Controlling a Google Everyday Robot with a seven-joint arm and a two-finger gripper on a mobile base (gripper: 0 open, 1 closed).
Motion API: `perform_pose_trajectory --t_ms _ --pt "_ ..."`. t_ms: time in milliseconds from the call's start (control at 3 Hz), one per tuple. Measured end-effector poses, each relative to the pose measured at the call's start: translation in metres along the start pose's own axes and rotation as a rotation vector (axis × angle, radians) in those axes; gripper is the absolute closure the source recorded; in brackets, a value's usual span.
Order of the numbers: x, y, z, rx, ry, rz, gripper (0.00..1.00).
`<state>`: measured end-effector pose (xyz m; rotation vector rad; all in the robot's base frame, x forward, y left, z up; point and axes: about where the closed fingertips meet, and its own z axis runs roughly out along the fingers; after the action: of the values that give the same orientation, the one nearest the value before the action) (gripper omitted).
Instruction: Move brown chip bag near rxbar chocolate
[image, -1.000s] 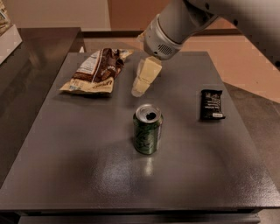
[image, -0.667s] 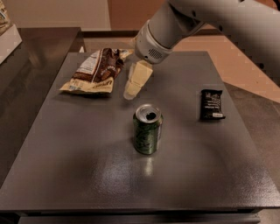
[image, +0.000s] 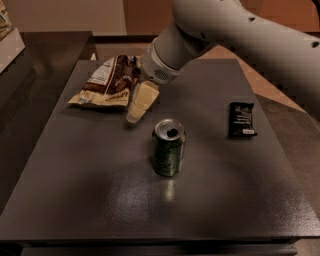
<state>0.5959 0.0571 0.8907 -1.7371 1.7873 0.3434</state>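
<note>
**Gripper (image: 138, 109) brought left and lower, beside the chip bag (image: 106, 85)**

Since a second ago the gripper has been carried leftward and down from the middle of the table's (image: 90, 200) far half. It is now held just off the bag's right edge, with its pale tip close above the table top. Whether it touches the bag cannot be told, but it is spread wide. The bag, can (image: 168, 149) and rxbar (image: 241, 120) have not been shifted.

The bag is laid flat at the far left of the table, with its white label turned up. The can is set upright near the centre, in front of the gripper. Its top is opened, but nothing can be made out inside. The rxbar is laid flat at the right side, well apart from the bag, with the can roughly between them.

The table is dark grey with a dull sheen. A darker counter (image: 35, 75) is seen to its left, and tan floor (image: 272, 87) beyond its right edge. The white arm (image: 240, 35) is reached in from the upper right.
</note>
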Motion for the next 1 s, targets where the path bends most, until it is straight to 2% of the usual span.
perform_pose_trajectory --t_ms 667,1000 --pt "-0.011 0.011 0.033 -0.017 0.007 0.089 0.00" --pt "-0.020 0.017 0.044 -0.034 -0.005 0.129 0.17"
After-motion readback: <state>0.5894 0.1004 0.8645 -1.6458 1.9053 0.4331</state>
